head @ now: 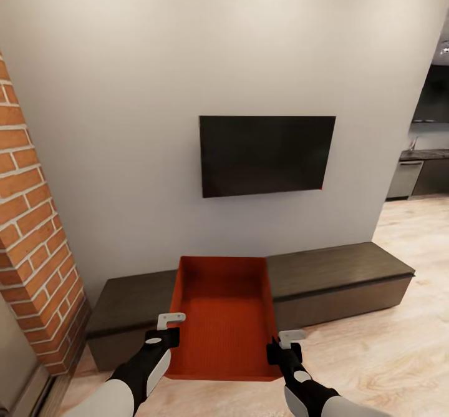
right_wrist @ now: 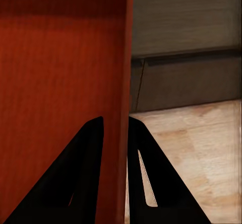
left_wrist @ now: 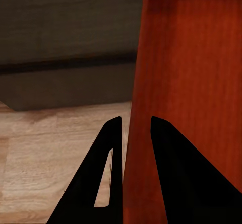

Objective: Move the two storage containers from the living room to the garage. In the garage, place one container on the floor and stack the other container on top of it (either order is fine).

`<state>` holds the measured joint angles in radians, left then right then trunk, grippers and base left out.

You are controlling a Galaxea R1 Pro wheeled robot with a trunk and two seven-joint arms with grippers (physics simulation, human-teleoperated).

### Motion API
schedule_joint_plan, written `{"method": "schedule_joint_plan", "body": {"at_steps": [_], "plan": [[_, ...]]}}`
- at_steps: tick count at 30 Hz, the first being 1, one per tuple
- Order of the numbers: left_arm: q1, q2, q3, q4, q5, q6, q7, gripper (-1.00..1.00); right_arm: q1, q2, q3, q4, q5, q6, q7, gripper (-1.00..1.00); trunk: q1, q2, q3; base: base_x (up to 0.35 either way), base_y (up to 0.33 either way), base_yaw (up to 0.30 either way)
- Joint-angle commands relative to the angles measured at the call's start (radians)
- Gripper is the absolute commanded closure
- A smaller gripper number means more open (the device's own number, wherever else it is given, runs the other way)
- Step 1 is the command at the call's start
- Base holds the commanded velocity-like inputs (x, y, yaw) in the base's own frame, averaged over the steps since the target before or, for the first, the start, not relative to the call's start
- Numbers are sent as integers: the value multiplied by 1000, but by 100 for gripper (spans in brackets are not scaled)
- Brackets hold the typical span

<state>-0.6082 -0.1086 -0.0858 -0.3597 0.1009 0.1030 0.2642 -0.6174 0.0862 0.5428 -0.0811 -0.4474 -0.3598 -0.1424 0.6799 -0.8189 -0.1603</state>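
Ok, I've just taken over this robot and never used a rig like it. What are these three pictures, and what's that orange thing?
The big picture is from the robot's head, looking down over its two arms. The other two come from cameras on each wrist, looking along the gripper's two dark fingers. The orange thing is a storage container, an open-topped tray, held up in front of a low dark bench and a black wall screen. The left gripper pinches its one side wall: the left wrist view shows a finger on each side of the wall. The right gripper holds the opposite wall the same way. A brick pillar stands at the left.
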Motion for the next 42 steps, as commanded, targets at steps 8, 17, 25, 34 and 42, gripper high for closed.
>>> {"method": "schedule_joint_plan", "body": {"at_steps": [8,17,25,34,42], "plan": [[-1,1,6,-5,-12,7,13,100,-1,1,-12,4,-31,-8,-13,100,0,-1,-1,0,0,-244],[-1,1,6,-5,-11,7,13,100,-1,1,-12,4,-31,-8,-13,100,0,-1,-1,0,0,-244],[-1,1,6,-5,-12,7,13,100,-1,1,-12,4,-31,-8,-13,100,0,-1,-1,0,0,-244],[-1,1,6,-5,-12,7,13,100,-1,0,-12,4,-31,-8,-13,100,0,-1,-1,0,0,-244],[-1,1,6,-5,-12,7,13,100,-1,0,-12,4,-31,-8,-13,100,0,-1,-1,0,0,-244]]}}
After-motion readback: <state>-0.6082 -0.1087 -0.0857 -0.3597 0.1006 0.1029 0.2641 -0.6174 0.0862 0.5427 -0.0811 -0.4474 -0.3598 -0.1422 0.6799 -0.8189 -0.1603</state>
